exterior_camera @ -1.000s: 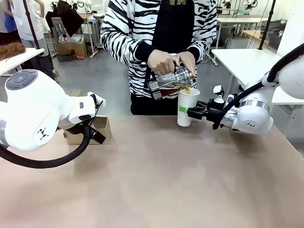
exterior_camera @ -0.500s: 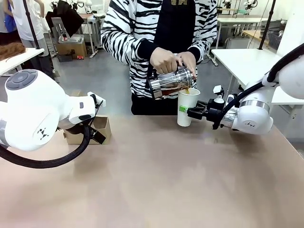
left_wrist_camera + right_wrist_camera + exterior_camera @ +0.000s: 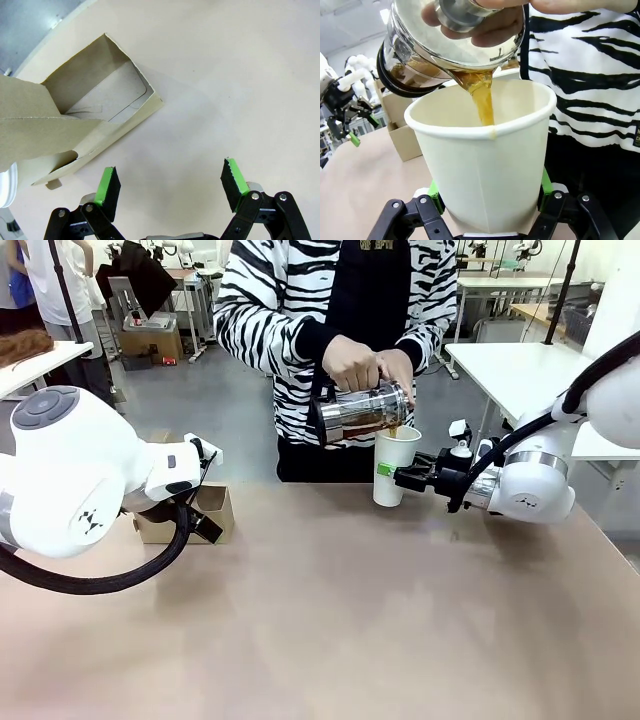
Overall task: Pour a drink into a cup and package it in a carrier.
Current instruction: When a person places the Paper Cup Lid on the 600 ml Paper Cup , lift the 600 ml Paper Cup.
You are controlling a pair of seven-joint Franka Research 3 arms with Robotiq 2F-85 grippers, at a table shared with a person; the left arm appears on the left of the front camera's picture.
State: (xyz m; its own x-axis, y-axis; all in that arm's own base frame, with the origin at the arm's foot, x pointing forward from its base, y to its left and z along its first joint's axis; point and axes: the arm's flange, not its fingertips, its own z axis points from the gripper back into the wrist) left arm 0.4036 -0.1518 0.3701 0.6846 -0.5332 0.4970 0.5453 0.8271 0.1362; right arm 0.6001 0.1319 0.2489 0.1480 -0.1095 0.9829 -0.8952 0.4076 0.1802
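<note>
One tall white paper cup (image 3: 393, 458) stands upright, clamped by the right gripper (image 3: 389, 472) under brown drink (image 3: 483, 100) pouring from a clear glass jug (image 3: 362, 410), while the brown cardboard carrier (image 3: 214, 510) lies well left, beside the wide-open left gripper (image 3: 170, 184).

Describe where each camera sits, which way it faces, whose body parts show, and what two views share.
Front view: between the arms, facing across the table at the pouring person; both arms show.
Left wrist view: looking down past the left gripper, fingers open, at the carrier.
Right wrist view: low, facing the person; the right gripper clamps the cup between its fingers.
Shared: front and right wrist views show jug and cup.
</note>
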